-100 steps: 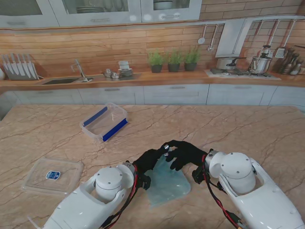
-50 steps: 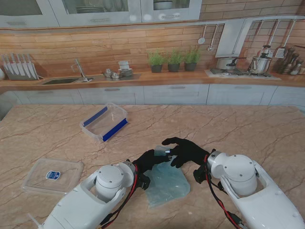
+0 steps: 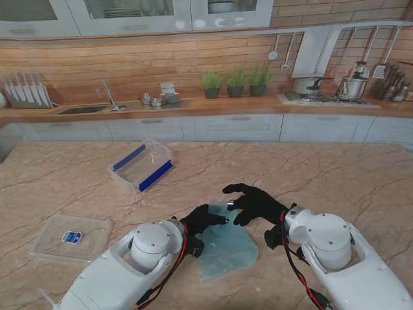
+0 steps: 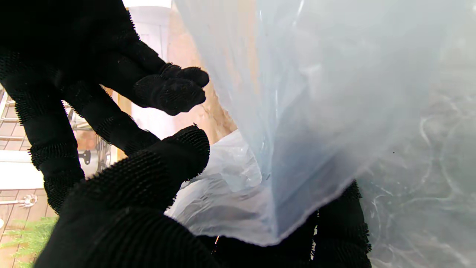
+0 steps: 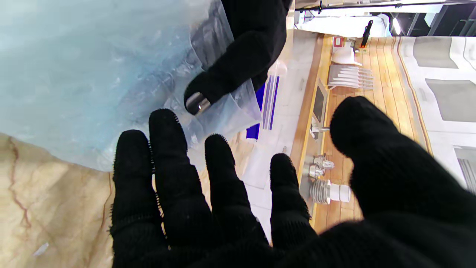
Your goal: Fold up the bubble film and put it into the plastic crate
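Film of pale blue translucent bubble plastic (image 3: 224,244) is lying partly folded on the marble table (image 3: 335,174) just in front of you, its long axis running away from you. Your black-gloved left hand (image 3: 205,218) is part open at its far edge; your right hand (image 3: 255,203) is hovering beside it, fingers spread and holding nothing. Farther left, well apart, the clear blue-sided plastic crate (image 3: 141,165) is waiting.
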